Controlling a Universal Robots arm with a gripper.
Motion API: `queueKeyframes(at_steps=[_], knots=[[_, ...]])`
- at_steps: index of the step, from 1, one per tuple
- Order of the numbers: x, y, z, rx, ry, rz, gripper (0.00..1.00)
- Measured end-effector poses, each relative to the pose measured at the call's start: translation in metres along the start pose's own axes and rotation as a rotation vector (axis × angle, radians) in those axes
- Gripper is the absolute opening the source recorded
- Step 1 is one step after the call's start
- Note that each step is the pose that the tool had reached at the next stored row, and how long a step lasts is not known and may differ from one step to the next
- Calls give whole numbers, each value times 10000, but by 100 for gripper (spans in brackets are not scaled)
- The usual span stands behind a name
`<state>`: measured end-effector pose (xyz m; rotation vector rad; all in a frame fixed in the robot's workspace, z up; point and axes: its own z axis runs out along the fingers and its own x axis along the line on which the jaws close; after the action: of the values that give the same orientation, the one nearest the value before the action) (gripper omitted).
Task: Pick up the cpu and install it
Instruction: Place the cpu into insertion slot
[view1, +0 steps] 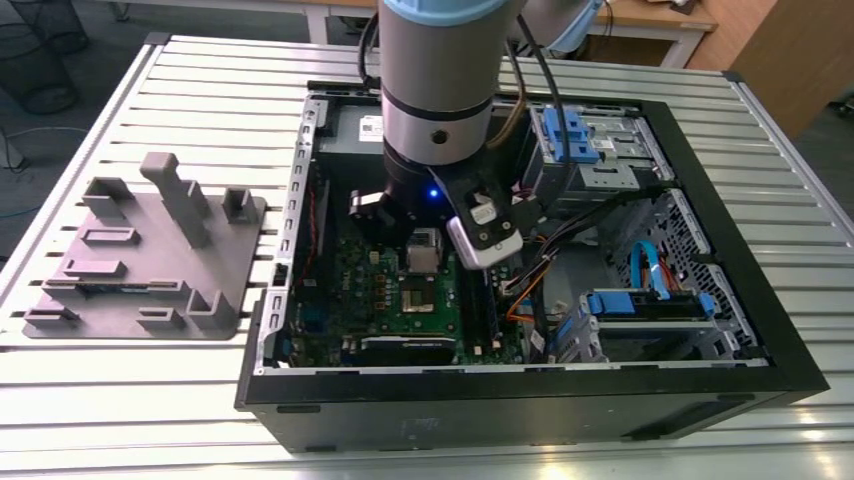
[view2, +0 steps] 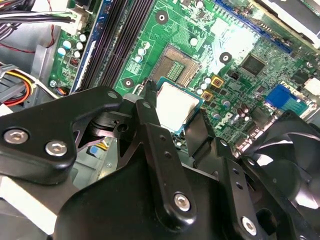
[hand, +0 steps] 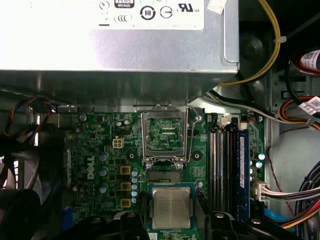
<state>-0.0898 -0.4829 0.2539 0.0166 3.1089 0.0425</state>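
Observation:
The cpu (view2: 175, 106) is a small square chip with a silver top and a thin blue-green edge. My gripper (view2: 175, 114) is shut on it, one black finger (view2: 149, 102) against each side. It hangs a little above the green motherboard (view2: 235, 45) inside the open computer case (view1: 534, 385). Just beside it lies the bare socket (view2: 175, 64), its contact field uncovered. In the first wrist view the cpu (hand: 171, 207) sits in the gripper (hand: 171, 222) close to the socket (hand: 165, 175), whose metal frame (hand: 165, 132) stands hinged up. The exterior view has the gripper (view1: 424, 258) low over the board.
A grey fixture tray (view1: 147, 260) with upright blocks lies on the slatted table at the exterior view's left. Inside the case are the power supply (hand: 115, 40), memory slots (hand: 227, 170), coloured cables (hand: 295, 210), a black fan (view2: 295, 160) and blue drive cages (view1: 574, 135).

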Motion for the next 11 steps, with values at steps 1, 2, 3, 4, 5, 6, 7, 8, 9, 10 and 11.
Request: queueKeyframes(at_steps=[1,2,3,4,5,6,7,8,9,10,11], knots=[[0,0,10,16,1,-1,47],[0,0,19,26,1,-1,47],[1,0,28,33,0,-1,47],[1,-1,35,39,0,-2,47],[1,-1,38,41,1,-2,47],[2,-1,38,43,2,-1,47],[1,-1,38,44,1,-1,47],[1,-1,39,43,1,-1,47],[1,-1,40,40,0,-2,47],[1,-1,40,41,0,-1,47],[1,-1,40,41,0,-1,47]])
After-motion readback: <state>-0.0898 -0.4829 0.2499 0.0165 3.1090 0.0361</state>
